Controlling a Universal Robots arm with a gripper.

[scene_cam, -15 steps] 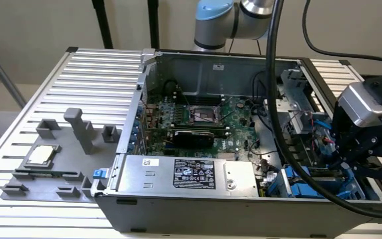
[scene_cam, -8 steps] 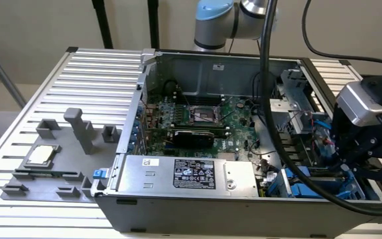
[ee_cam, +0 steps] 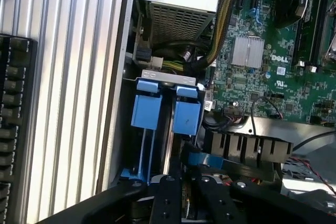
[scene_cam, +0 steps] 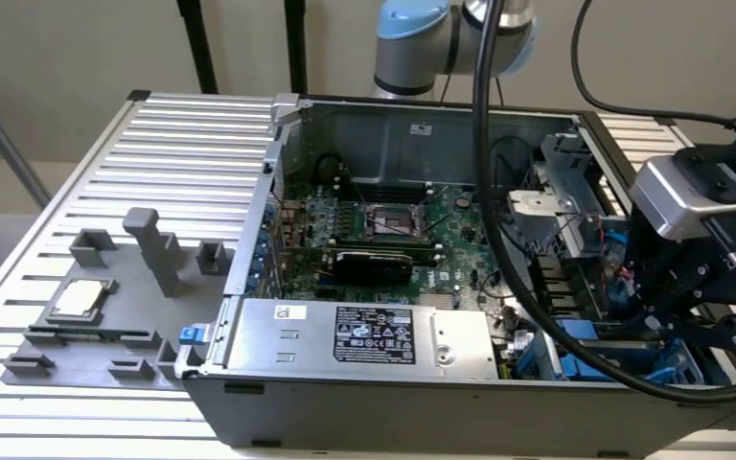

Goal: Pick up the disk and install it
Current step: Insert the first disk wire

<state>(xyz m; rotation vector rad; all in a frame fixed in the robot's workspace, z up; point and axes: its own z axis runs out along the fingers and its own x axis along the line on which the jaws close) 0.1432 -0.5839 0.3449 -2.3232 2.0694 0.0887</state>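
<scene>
My gripper [scene_cam: 659, 321] hangs low inside the open computer case, over the drive bay at the exterior view's right. In the wrist view its black fingers [ee_cam: 168, 195] stand close together, and the gripper [ee_cam: 186, 187] is shut on a thin thing seen edge-on. A bright blue carrier edge [ee_cam: 202, 159] pokes out just past the fingertips; this is the disk, its label face hidden. Two blue carrier frames [ee_cam: 146, 111] [ee_cam: 187, 116] stand side by side in the bay right beside it.
The Dell motherboard [ee_cam: 273, 66] and a black ribbed shroud [ee_cam: 247, 148] lie next to the bay. A silver power supply box [scene_cam: 368, 335] fills the case front. Thick black cable [scene_cam: 521, 259] crosses above. A grey fixture plate with a small silver chip [scene_cam: 80, 297] sits on the slatted table.
</scene>
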